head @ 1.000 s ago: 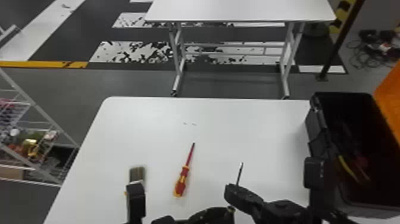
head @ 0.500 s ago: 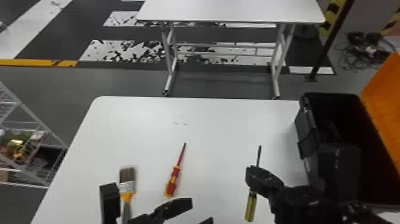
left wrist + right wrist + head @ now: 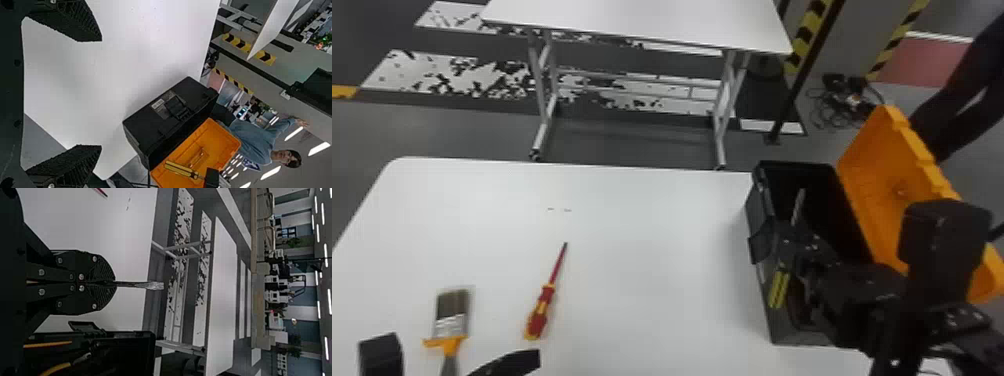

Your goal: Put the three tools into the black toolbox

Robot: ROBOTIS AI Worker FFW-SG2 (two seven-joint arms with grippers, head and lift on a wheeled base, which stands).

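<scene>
On the grey floor (image 3: 632, 137), beyond and to the left of the black toolbox (image 3: 756, 215), shows a far table (image 3: 642, 25). On the near white table (image 3: 652, 250), has the toolbox open, orange lid (image 3: 887, 175) tipped back to the right. Inside the toolbox, shows yellow handles (image 3: 58, 369). Pinches the yellow-handled screwdriver (image 3: 778, 290) in the right gripper (image 3: 795, 234), fingers pressed together around it and metal tip poking out past them; in the head view, overlaps the toolbox's left wall. Well to the left of the toolbox, has the red screwdriver (image 3: 544, 300) lying flat, tip pointing forward. Farther left from the toolbox, has the paintbrush (image 3: 452, 320), bristles forward. Holds the left gripper (image 3: 452, 352) empty, fingers spread wide, likewise well left of the toolbox; in the head view, frames the brush handle between those fingers.
</scene>
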